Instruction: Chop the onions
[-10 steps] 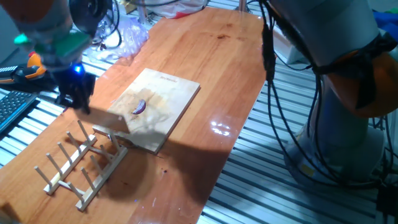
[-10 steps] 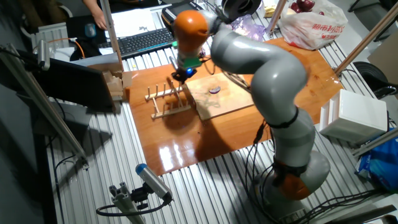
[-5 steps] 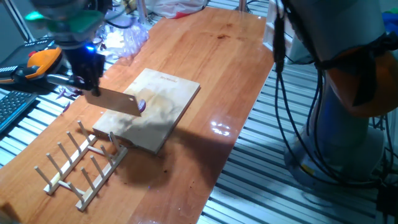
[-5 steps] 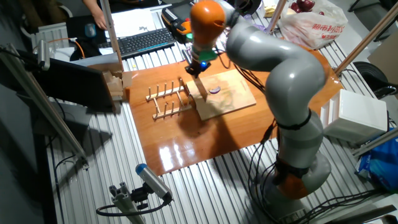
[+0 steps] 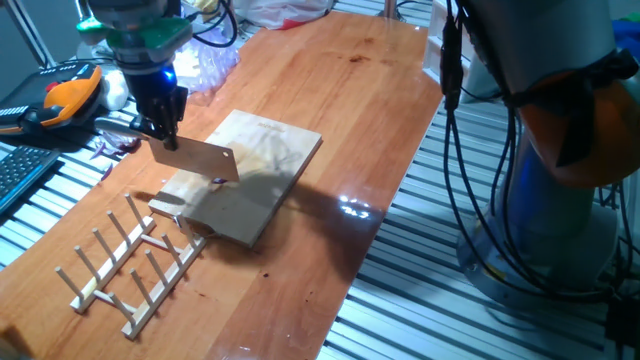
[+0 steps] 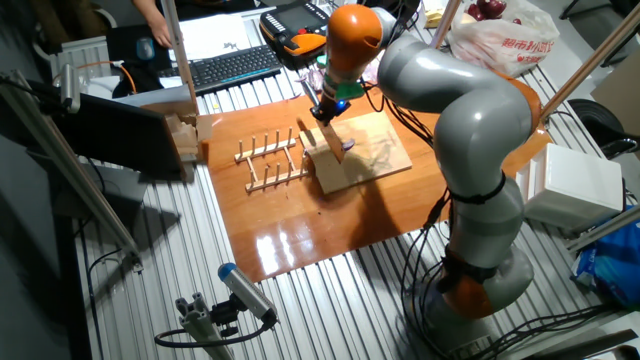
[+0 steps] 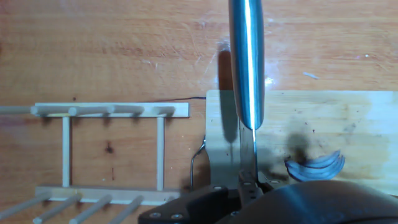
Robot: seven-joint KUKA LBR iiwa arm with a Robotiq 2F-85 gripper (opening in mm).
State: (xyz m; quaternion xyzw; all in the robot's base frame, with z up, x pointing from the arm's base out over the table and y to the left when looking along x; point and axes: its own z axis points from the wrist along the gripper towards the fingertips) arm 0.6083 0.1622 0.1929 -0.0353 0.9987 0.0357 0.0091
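Note:
A small purple onion wedge (image 7: pixel 314 168) lies on the pale wooden board (image 5: pixel 272 148). In the one fixed view only a dark sliver of it (image 5: pixel 218 181) shows under the blade. It also shows in the other fixed view (image 6: pixel 346 148). My gripper (image 5: pixel 165 128) is shut on the blade of a steel cleaver (image 5: pixel 197 160), near the handle. It holds the blade over the board's left part, just left of the wedge. In the hand view the cleaver (image 7: pixel 247 62) runs edge-on up the middle, with the gripper (image 7: pixel 247 185) at the bottom.
A wooden peg rack (image 5: pixel 130 262) stands just left of the board, by its corner (image 7: pixel 112 152). A clear plastic bag (image 5: pixel 205 55) and an orange device (image 5: pixel 65 95) lie behind the gripper. A keyboard (image 6: pixel 225 65) and a shopping bag (image 6: pixel 495 35) sit at the table's far side.
My gripper has carried the cleaver up from beside the peg rack and across over the board, until the blade now covers most of the onion wedge in the one fixed view.

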